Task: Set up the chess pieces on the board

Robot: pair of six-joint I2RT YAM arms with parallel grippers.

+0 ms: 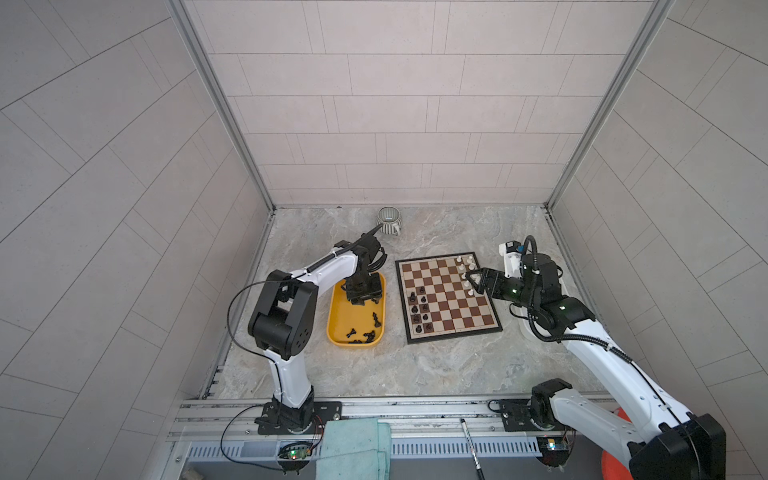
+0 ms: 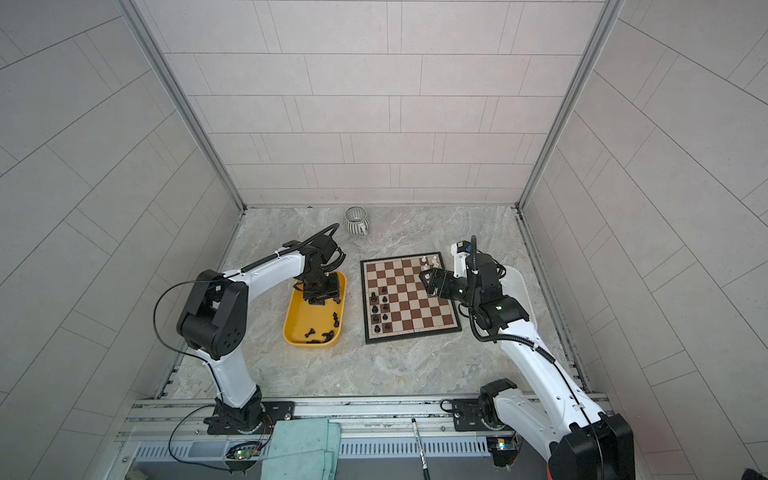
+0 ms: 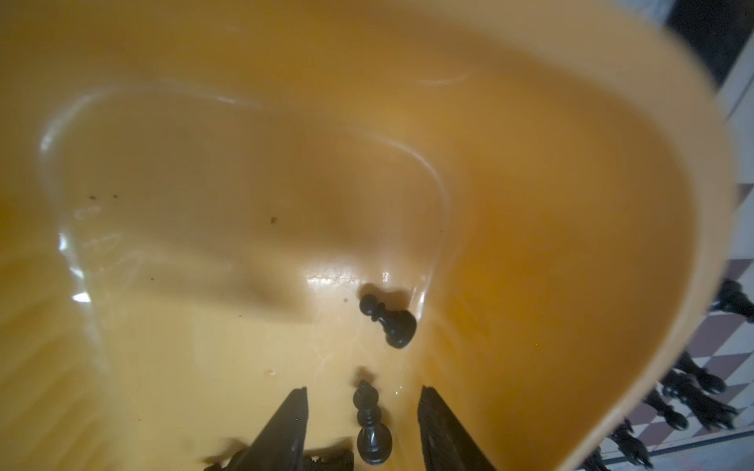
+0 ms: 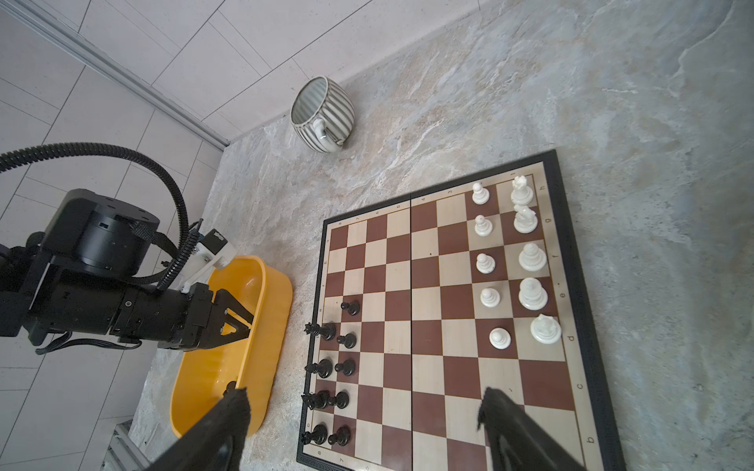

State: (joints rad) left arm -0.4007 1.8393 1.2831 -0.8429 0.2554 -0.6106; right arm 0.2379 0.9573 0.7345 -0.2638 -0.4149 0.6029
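The chess pieces are partly set out. In both top views, black pieces (image 1: 424,308) stand along the lower left of the board (image 1: 453,318), which lies right of frame centre. White pieces (image 1: 462,269) line its upper right edge. More black ones lie in the yellow tray (image 1: 347,320) left of the board. We see the left gripper (image 3: 363,393) down in that tray, its jaws parted around a black piece (image 3: 373,436) without touching it. The right gripper (image 4: 363,397) hovers over the board, spread wide and holding nothing.
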